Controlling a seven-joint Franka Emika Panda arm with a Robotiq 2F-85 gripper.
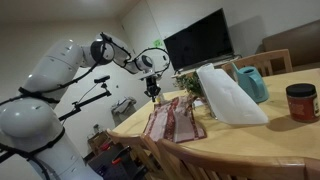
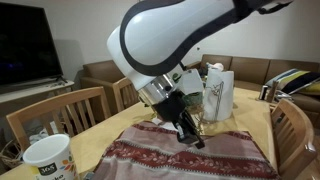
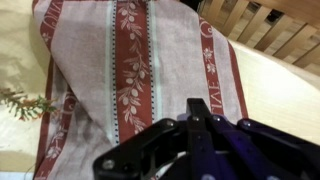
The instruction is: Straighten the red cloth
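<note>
I'm watching the dull red-brown striped fabric towel [image 3: 130,70] lying lengthwise on the round pale wooden table [image 3: 285,95], close to the rim nearest the arm in an exterior view [image 1: 172,120]. The black two-finger claw [image 3: 192,108] is pointing down at the towel's striped middle with its fingers pressed together. Whether a pinch of fabric is caught between them I cannot tell.

In the wrist view one long edge is running straight and diagonal, with bare tabletop opening beside it. The opposite edge is wrinkling and doubling over itself, and a small green sprig [image 3: 20,105] is lying just beside it. The far corner is ending near the slatted wooden chair back [image 3: 260,25] past the table rim.

In an exterior view the large white folded sheet [image 1: 230,95] is crowding one side of the towel, with a teal plastic jug [image 1: 252,84] behind it and a dark-lidded jar [image 1: 301,102] well apart. In an exterior view a white printed tub [image 2: 45,160] is standing off the towel's end, with bare wood between them.
</note>
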